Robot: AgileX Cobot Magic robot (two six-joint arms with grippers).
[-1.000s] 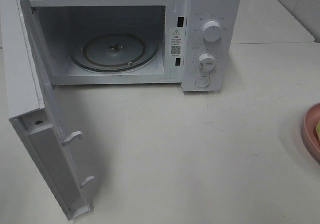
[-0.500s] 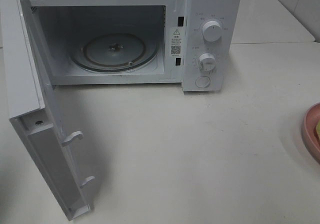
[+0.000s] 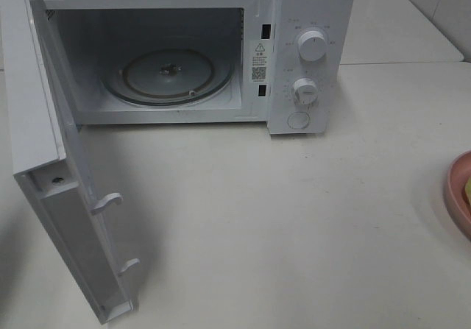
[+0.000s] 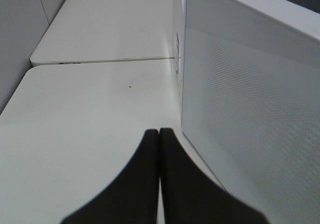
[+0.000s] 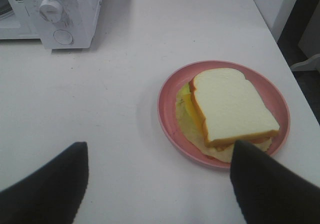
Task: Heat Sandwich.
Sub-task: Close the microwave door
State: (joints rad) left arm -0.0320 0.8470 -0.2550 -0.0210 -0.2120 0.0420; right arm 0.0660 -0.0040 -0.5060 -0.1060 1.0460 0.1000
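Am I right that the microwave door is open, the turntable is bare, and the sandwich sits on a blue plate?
Not quite. The plate is salmon pink, not blue, as the right wrist view shows. The rest holds: the microwave door is open, the turntable is bare, and the sandwich sits on the plate.

**Item count, all views**

Microwave (image 3: 184, 49): 1, white, door (image 3: 51, 174) open, 1 door. Glass turntable (image 3: 168, 75) inside the cavity: 1. Rotary knobs on the control panel: 2, upper knob (image 3: 312, 46) and lower knob (image 3: 305, 90); round button (image 3: 298, 119) below them: 1. Latch hooks on the door's inner edge: 2. Pink plate (image 5: 170, 119): 1. Sandwich (image 5: 227, 108) on the plate: 1. Tables: 2, near table (image 3: 294, 218) and rear table (image 3: 390, 27), butted together.
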